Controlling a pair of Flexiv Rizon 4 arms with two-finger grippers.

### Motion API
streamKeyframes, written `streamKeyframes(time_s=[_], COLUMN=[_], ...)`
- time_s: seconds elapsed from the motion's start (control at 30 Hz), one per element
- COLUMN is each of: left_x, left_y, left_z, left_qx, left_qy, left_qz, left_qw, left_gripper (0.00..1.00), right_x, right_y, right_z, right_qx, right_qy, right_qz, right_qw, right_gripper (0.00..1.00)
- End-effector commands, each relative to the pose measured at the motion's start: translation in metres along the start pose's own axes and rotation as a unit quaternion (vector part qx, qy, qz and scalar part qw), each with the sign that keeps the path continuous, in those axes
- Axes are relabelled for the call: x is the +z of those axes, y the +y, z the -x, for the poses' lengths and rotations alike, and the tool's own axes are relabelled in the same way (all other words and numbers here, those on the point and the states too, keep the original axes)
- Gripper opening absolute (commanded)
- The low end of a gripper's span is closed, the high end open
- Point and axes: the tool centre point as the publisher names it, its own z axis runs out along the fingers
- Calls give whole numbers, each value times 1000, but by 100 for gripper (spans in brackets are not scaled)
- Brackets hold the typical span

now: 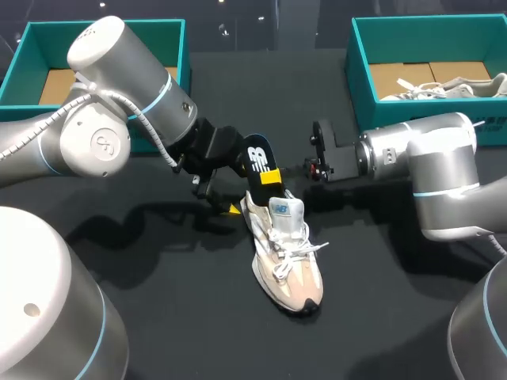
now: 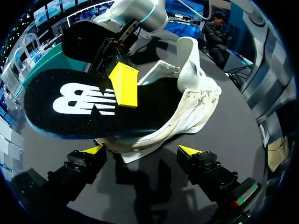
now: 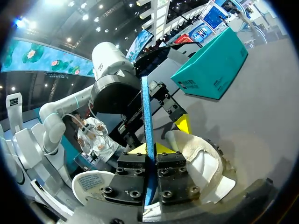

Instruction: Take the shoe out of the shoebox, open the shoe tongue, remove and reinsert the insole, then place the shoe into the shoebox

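Pinching the black insole (image 1: 256, 161) edge-on, right hand (image 3: 150, 151) holds it above the shoe (image 1: 287, 257) heel — left hand (image 2: 141, 150) wide open just behind that heel; toe hidden in wrist views.

A black table (image 1: 206, 317). At its far right, 1 pale spare shoe (image 1: 451, 89) lies, it seems, on brown cardboard (image 1: 400, 75).
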Motion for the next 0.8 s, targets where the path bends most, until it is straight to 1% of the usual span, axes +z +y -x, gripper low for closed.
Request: streamKeyframes(time_s=[0.03,0.2,0.33,0.43,0.5,0.53,0.57,0.63,0.67,0.8], left_x=[0,0,0,0,0,0,0,0,0,0], left_y=[1,1,1,1,1,1,1,1,1,1], left_z=[-1,-1,-1,-1,-1,-1,-1,-1,-1,-1], left_qx=[1,1,1,1,1,1,1,1,1,1], left_qy=[-1,-1,-1,-1,-1,-1,-1,-1,-1,-1], left_qz=[0,0,0,0,0,0,0,0,0,0], left_qw=[1000,1000,1000,1000,1000,1000,1000,1000,1000,1000], left_gripper=[100,100,100,100,100,100,100,100,100,100], right_x=[-1,-4,-3,-3,-3,-3,-3,-2,-1,0], right_y=[-15,-32,-42,-44,-41,-38,-34,-27,-23,-9], right_z=[4,1,-3,-6,-9,-11,-12,-13,-13,-12], right_qx=[11,30,43,47,41,36,31,20,16,1], right_qy=[3,1,0,-2,-6,-7,-8,-8,-8,-3], right_qz=[10,23,25,23,24,23,21,16,13,-3], right_qw=[1000,999,999,999,999,999,999,1000,1000,1000], right_gripper=[0,0,0,0,0,4,16,25,32,32])
